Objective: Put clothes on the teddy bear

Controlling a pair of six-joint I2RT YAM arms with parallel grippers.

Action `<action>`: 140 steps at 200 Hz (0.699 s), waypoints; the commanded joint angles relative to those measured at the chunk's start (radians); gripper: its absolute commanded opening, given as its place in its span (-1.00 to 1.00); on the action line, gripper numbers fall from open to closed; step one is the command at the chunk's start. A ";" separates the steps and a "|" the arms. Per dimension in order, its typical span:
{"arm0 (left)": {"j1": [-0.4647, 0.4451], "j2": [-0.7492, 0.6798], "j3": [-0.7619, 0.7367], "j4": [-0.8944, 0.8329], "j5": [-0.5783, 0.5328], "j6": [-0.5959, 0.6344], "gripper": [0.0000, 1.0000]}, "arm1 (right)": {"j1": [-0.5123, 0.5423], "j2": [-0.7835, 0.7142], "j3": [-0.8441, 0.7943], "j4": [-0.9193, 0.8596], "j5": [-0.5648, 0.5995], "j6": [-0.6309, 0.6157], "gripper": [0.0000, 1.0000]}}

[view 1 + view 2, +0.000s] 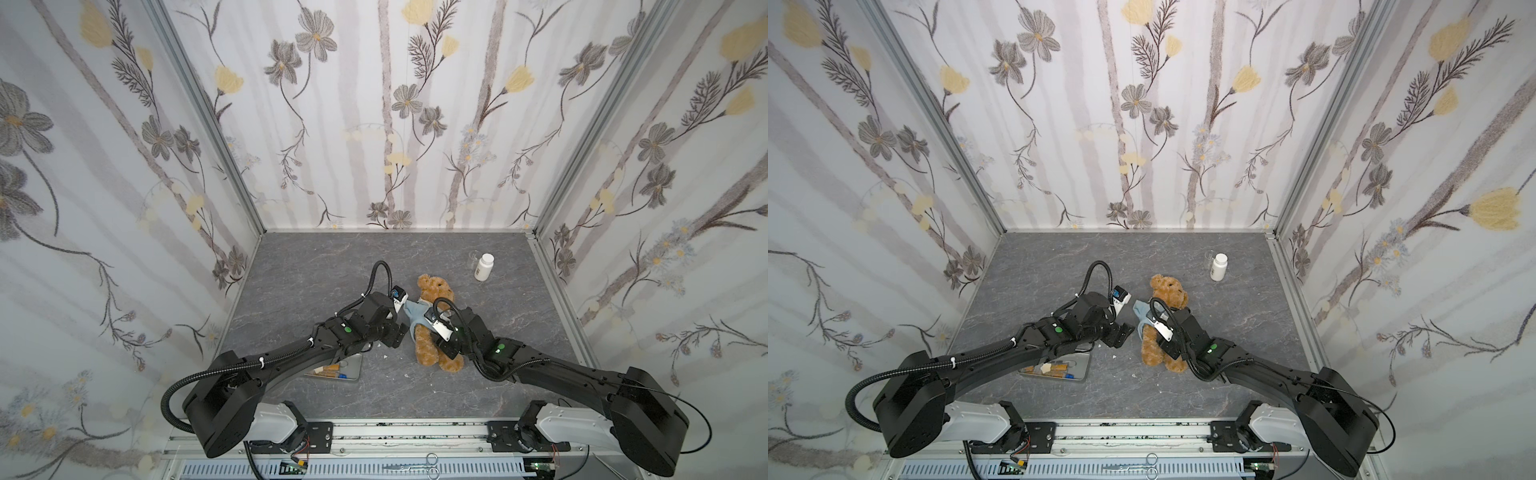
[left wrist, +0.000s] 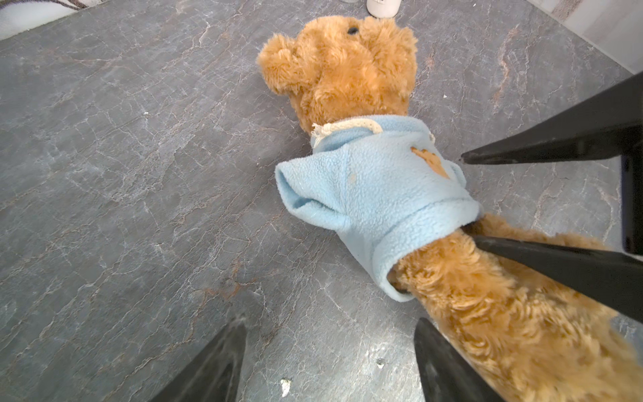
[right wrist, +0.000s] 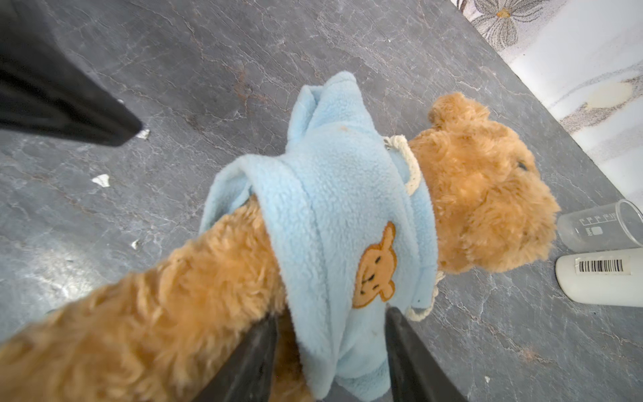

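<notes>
The bear [image 1: 432, 289] lies near the middle of the tabletop [image 1: 316, 266], head toward the back edge and feet toward the front edge, well apart from the bottle [image 1: 484, 266] by the back right corner. The shirt [image 2: 375, 184] is already over its head. The corded collar sits at the neck, and the emblem faces up on the chest. The fleece is drawn down over the torso, with the hem around the hips and only the legs bare. In the left wrist view one sleeve [image 2: 306, 195] lies slack and looks empty. The other sleeve is hidden, so it cannot be told whether that arm is through. The right gripper [image 3: 332, 313] straddles the hem on the bear's side, fingers about half apart with fleece between them. Whether they pinch the cloth or only bracket it cannot be told. The left gripper [image 2: 330, 322] hovers low just beside the bear, near its lower body. Its fingers are spread wide with only bare tabletop between them, holding nothing. The task looks roughly halfway done. What seems to be left is feeding at least one arm into its sleeve, probably with one gripper steadying the bear.
</notes>
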 commanded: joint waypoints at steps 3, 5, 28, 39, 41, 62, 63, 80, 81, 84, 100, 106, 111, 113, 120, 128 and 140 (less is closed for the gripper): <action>0.001 -0.007 -0.001 0.031 0.038 -0.020 0.46 | 0.000 0.042 0.024 0.079 0.062 -0.023 -0.19; 0.001 -0.007 -0.002 0.031 0.042 -0.020 0.45 | 0.001 0.044 0.027 0.081 0.063 -0.025 -0.21; -0.001 -0.027 -0.029 0.050 0.058 -0.036 0.40 | 0.001 0.065 0.051 0.091 0.056 -0.028 -0.52; 0.000 -0.037 -0.046 0.078 0.060 -0.050 0.40 | 0.001 0.063 0.055 0.092 0.046 -0.021 -0.64; -0.001 -0.038 -0.048 0.083 0.058 -0.054 0.40 | 0.001 0.060 0.055 0.093 0.042 -0.019 -0.65; -0.002 -0.054 -0.087 0.168 0.049 -0.089 0.43 | -0.003 0.037 0.050 0.107 0.003 0.008 -0.86; -0.001 -0.055 -0.089 0.173 0.048 -0.092 0.44 | -0.002 0.036 0.050 0.106 0.003 0.008 -0.86; -0.002 -0.056 -0.110 0.252 0.046 -0.131 0.50 | -0.002 0.024 0.057 0.100 -0.019 0.033 -0.99; -0.002 -0.056 -0.110 0.257 0.045 -0.134 0.50 | -0.002 0.023 0.058 0.100 -0.021 0.034 -0.99; -0.003 -0.056 -0.112 0.269 0.043 -0.139 0.52 | -0.002 0.021 0.058 0.102 -0.028 0.036 -1.00; -0.010 -0.049 -0.121 0.338 0.038 -0.144 0.60 | -0.003 0.014 0.065 0.110 -0.061 0.068 -1.00; -0.017 -0.041 -0.115 0.351 0.029 -0.136 0.64 | -0.004 0.011 0.064 0.118 -0.073 0.076 -1.00; -0.023 -0.035 -0.108 0.354 0.021 -0.124 0.66 | -0.004 0.010 0.066 0.124 -0.080 0.083 -1.00; -0.025 -0.031 -0.105 0.355 0.016 -0.117 0.67 | -0.004 0.010 0.066 0.126 -0.081 0.087 -1.00; -0.031 -0.018 -0.093 0.354 -0.011 -0.092 0.69 | -0.005 0.009 0.065 0.132 -0.090 0.099 -1.00; -0.038 -0.001 -0.081 0.352 -0.036 -0.058 0.72 | -0.007 0.009 0.065 0.139 -0.101 0.113 -1.00; -0.047 0.023 -0.065 0.347 -0.048 -0.022 0.75 | -0.010 0.009 0.070 0.140 -0.111 0.134 -1.00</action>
